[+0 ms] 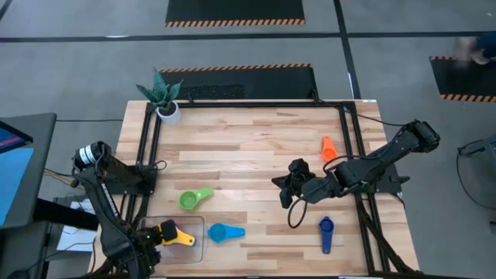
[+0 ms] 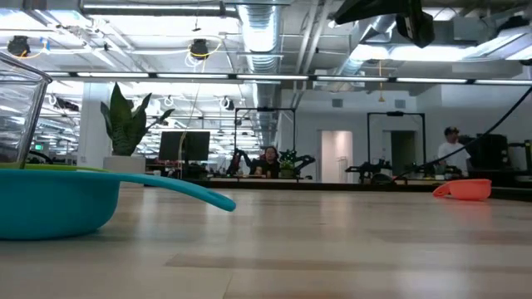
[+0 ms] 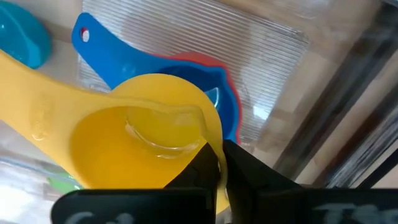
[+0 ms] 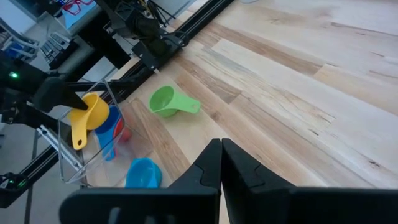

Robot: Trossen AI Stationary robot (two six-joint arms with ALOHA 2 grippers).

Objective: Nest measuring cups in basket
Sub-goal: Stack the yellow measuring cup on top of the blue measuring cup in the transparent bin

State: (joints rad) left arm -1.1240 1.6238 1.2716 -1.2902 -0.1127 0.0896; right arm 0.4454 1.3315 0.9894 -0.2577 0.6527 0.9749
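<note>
red cup [image 3: 225, 78]: mostly hidden under blue cup [image 3: 155, 62] | yellow cup [image 3: 124, 134]: handle cut off

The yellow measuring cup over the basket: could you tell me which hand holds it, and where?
The left hand is shut on the yellow cup, pinching the bowl's rim, over the basket. The right hand is shut and holds nothing.

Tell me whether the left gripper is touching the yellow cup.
Touching. The left wrist view shows the left gripper shut on the rim of the yellow cup, its fingers pinching the wall with no gap, over the basket.
</note>
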